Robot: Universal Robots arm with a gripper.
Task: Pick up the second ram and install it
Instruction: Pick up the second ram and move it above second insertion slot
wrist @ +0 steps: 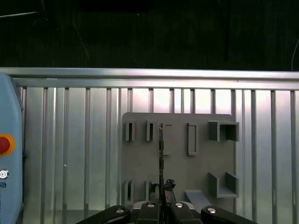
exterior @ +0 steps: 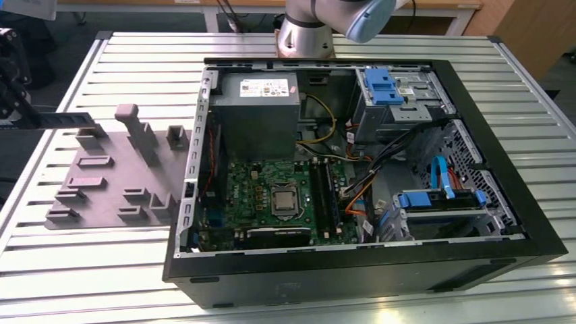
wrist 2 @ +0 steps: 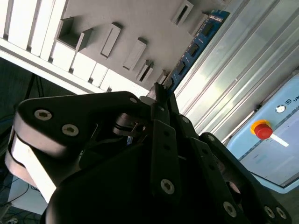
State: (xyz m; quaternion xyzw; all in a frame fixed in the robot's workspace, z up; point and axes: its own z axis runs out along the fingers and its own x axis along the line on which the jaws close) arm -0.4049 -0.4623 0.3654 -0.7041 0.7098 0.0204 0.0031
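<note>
The second ram [wrist: 161, 156] shows edge-on as a thin dark strip in the first wrist view, rising from between my fingertips. In the second wrist view the ram [wrist 2: 194, 44] is a blue-green board with black chips. My gripper [wrist: 161, 201] is shut on the ram's near end and holds it above the grey fixture plate [wrist: 180, 170]. In the exterior view the gripper [exterior: 29, 119] sits at the far left edge, with the ram [exterior: 67, 120] sticking out as a dark bar over the plate [exterior: 108, 182]. The black slot rails [exterior: 322, 192] lie on the motherboard inside the case.
An open black computer case [exterior: 360, 270] lies on the ribbed metal table [exterior: 90, 270], with a power supply [exterior: 255, 108] and blue drive brackets [exterior: 382, 84] inside. Grey blocks stand on the fixture plate. A box with a red stop button [wrist 2: 261, 129] sits beside the table.
</note>
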